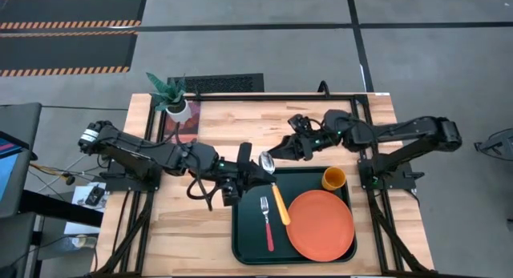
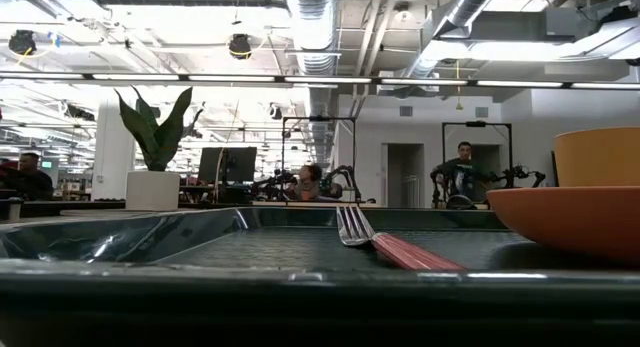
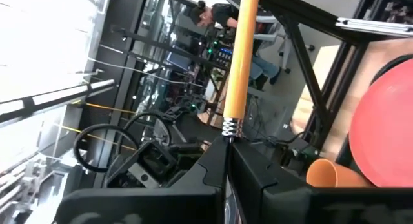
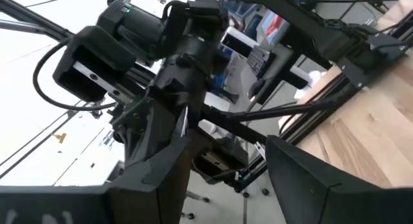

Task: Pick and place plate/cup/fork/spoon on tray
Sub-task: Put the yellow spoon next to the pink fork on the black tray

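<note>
While the spoon (image 1: 275,190) is the last item in transit, we record the following.

Spoon handling: we judge it light, rigid and slippery at the metal bowl; the neck just above the bowl gives the firmest hold.
Spoon position: bowl at the tray (image 1: 240,238) far-left corner, orange handle slanting inward between fork (image 1: 266,223) and plate (image 1: 321,224).
Left gripper (image 1: 255,172): pressed together on the spoon at the bowl end.
Right gripper (image 1: 276,149): above bare table beyond the tray; we see its fingers spread, holding nothing.
Cup (image 1: 334,179): on tray, far-right corner.

No legible text or labels.
</note>
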You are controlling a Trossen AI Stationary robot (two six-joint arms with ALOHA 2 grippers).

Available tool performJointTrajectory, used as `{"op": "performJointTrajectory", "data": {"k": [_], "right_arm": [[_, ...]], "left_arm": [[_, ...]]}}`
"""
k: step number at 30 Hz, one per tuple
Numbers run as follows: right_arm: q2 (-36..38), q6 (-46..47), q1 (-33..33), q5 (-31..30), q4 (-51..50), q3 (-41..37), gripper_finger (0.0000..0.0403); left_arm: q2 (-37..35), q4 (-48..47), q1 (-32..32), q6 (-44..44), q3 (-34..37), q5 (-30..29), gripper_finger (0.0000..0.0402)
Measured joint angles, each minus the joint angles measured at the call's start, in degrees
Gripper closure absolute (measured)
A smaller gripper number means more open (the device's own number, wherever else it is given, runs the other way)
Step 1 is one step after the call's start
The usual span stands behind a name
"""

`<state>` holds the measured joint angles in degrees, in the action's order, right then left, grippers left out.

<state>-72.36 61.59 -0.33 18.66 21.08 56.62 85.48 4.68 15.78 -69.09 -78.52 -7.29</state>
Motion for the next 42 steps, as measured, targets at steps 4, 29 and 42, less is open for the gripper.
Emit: {"op": "performJointTrajectory", "data": {"k": [4,29,42], "right_arm": [[-0.13,0.40,-0.60,1.16,0.66,0.00,0.0178],[-1.14,0.01,0.32,2.57,5.97,0.09,0.0178],[-1.95,0.49,0.21,4.01,7.85,0.07,0.0284]], "left_arm": [[-0.01,-0.61,-0.03,-0.01,0.00,-0.19,0.0401],[0.07,1.58,0.39,3.56,0.11,0.87,0.0401],[0.07,0.78,-0.10,3.77,0.09,2.41,0.0401]]}}
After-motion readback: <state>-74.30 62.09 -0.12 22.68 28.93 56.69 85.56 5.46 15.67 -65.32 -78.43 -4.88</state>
